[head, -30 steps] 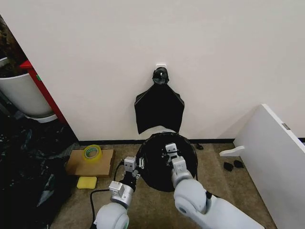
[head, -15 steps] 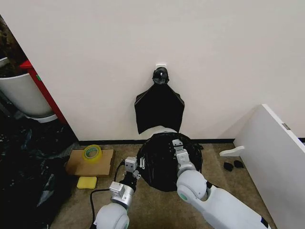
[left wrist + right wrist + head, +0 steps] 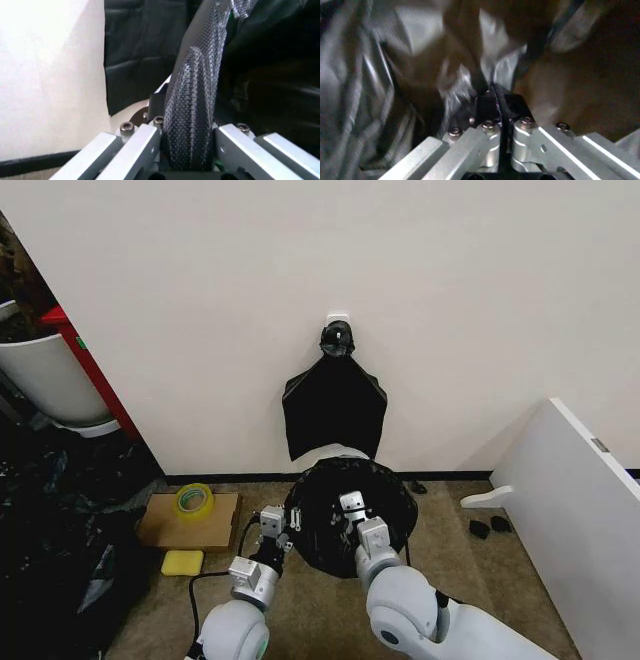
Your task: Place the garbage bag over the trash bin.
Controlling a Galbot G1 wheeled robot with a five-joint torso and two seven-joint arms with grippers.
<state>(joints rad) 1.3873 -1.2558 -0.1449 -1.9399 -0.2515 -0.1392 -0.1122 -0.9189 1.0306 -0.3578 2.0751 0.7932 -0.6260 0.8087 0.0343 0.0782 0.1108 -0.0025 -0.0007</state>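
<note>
The thin glossy black garbage bag (image 3: 322,515) drapes over the round cream-white plastic trash bin (image 3: 338,451), which stands on the floor against the wall. The left gripper (image 3: 281,527) sits at the bin's left edge, fingers pinching a fold of bag. The right gripper (image 3: 351,513) hangs over the bin's mouth, fingers pressed together on bag plastic.

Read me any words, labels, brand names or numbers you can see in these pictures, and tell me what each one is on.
None can be read.
The yellow tape roll, the cardboard box, the garbage bag and the trash bin carry no visible print.
The left pincer and right pincer show bare metal and screws, no markings.
</note>
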